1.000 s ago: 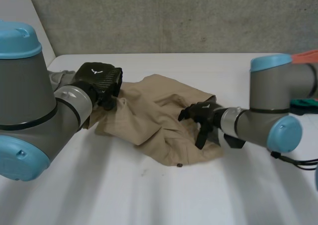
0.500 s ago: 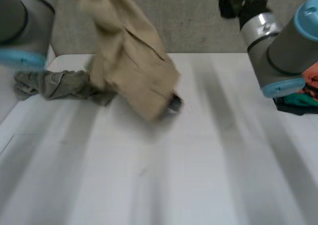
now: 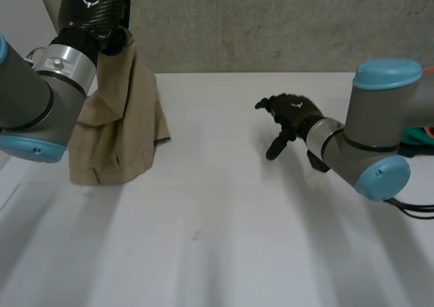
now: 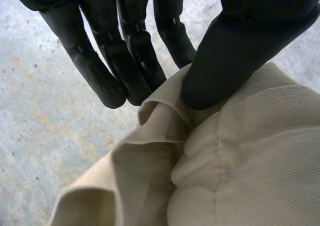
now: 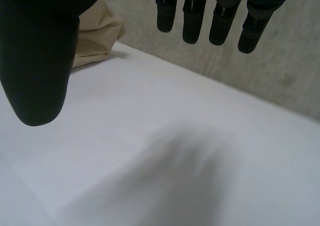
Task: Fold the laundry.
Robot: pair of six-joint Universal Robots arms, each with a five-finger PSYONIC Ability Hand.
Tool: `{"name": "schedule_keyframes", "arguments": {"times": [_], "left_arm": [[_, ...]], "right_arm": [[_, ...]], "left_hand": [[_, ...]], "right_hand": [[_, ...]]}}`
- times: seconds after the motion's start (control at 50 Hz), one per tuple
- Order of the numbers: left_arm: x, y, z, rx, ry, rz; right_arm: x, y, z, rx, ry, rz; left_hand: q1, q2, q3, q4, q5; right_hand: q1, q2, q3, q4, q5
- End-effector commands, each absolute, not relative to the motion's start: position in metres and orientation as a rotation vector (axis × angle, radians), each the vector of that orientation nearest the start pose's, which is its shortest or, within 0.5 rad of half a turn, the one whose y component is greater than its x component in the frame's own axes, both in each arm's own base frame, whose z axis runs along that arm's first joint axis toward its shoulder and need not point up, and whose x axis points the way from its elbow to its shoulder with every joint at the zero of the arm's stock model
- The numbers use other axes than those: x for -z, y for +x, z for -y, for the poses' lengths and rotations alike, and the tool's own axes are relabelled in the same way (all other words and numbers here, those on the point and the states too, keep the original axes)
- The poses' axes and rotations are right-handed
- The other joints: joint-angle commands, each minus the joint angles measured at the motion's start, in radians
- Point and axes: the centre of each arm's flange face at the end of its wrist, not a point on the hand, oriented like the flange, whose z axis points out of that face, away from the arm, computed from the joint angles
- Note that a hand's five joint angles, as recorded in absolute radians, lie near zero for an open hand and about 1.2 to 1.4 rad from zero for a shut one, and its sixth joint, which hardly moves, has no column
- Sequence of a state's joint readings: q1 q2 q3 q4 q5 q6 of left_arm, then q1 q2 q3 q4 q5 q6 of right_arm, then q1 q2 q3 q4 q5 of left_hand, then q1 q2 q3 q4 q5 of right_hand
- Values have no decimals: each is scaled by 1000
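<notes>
The left arm [image 3: 30,107] hides some tan cloth [image 3: 125,120].

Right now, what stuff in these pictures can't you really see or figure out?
Head view: the tan cloth hangs bunched from the left hand; its folds hide what garment it is.
Head view: the left arm covers one side of that cloth.
Head view: a teal thing is cut off by the edge and the right arm; unidentifiable.

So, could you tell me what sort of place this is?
Probably a robotics lab bench: a white table, a concrete wall behind it, and the left hand holding up a tan garment.
</notes>
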State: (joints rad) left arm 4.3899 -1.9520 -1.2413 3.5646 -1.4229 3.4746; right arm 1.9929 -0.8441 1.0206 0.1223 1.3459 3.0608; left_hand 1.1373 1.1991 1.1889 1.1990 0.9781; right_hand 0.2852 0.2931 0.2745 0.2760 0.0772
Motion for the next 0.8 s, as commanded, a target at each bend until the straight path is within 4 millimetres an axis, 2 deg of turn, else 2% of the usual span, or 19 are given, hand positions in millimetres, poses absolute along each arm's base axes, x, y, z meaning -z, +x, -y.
{"name": "schedule_keyframes", "arguments": {"times": [0.02, 0.12, 0.14, 0.28, 0.36, 0.42, 0.46, 0.5, 0.52, 0.58, 0.64, 0.66, 0.72, 0.74, 0.78, 0.8], "left_arm": [[-345, -278, 332, 2685, 800, -1626], [-355, -284, 317, 2707, 827, -1624], [-358, -287, 311, 2716, 835, -1620], [-372, -301, 284, 2766, 882, -1595], [-376, -309, 272, 2790, 920, -1586], [-376, -312, 270, 2791, 931, -1583], [-375, -314, 269, 2785, 942, -1583], [-374, -316, 270, 2778, 943, -1586], [-374, -315, 270, 2777, 939, -1586], [-375, -312, 273, 2768, 905, -1595], [-375, -307, 276, 2746, 875, -1613], [-375, -301, 279, 2729, 853, -1623], [-377, -292, 282, 2702, 821, -1647], [-377, -286, 283, 2684, 805, -1670], [-377, -280, 283, 2665, 793, -1699], [-373, -277, 283, 2636, 798, -1748]], "right_arm": [[-172, 330, 327, 1364, -447, -2120], [-164, 355, 313, 1158, -300, -2052], [-164, 365, 308, 1103, -266, -2027], [-158, 402, 294, 993, -175, -1947], [-154, 426, 283, 946, -136, -1902], [-150, 435, 276, 904, -115, -1887], [-143, 443, 267, 854, -106, -1881], [-139, 448, 258, 817, -107, -1885], [-137, 450, 253, 798, -112, -1889], [-134, 445, 253, 808, -113, -1913], [-141, 427, 272, 924, -108, -1943], [-153, 409, 291, 1057, -123, -1966], [-183, 381, 317, 1312, -207, -1976], [-207, 363, 331, 1499, -299, -1958], [-229, 351, 339, 1665, -412, -1919], [-247, 341, 342, 1795, -519, -1887]], "left_hand": [[259, 197, 207, 197, 244], [259, 197, 207, 197, 244], [259, 197, 207, 197, 244], [259, 197, 207, 197, 244], [259, 197, 207, 197, 244], [259, 197, 207, 197, 244], [259, 197, 207, 197, 244], [259, 197, 207, 197, 244], [259, 197, 207, 197, 244], [259, 197, 207, 197, 244], [259, 197, 207, 197, 244], [259, 197, 207, 197, 244], [259, 197, 207, 197, 244], [259, 197, 207, 197, 244], [259, 197, 207, 197, 244], [259, 197, 207, 197, 244]], "right_hand": [[-67, -75, -56, -57, -33], [-55, -63, -44, -46, -21], [-49, -57, -38, -40, -16], [-40, -48, -30, -31, -7], [-40, -48, -30, -31, -7], [-31, -39, -21, -22, 2], [42, 34, 52, 51, 75], [223, 215, 234, 232, 256], [587, 579, 598, 596, 621], [1110, 1102, 1120, 1119, 1143], [1111, 1103, 1122, 1120, 1145], [1111, 1103, 1122, 1120, 1145], [1111, 1103, 1122, 1120, 1145], [1111, 1103, 1122, 1120, 1145], [1111, 1103, 1122, 1120, 1145], [1111, 1103, 1122, 1120, 1145]]}}
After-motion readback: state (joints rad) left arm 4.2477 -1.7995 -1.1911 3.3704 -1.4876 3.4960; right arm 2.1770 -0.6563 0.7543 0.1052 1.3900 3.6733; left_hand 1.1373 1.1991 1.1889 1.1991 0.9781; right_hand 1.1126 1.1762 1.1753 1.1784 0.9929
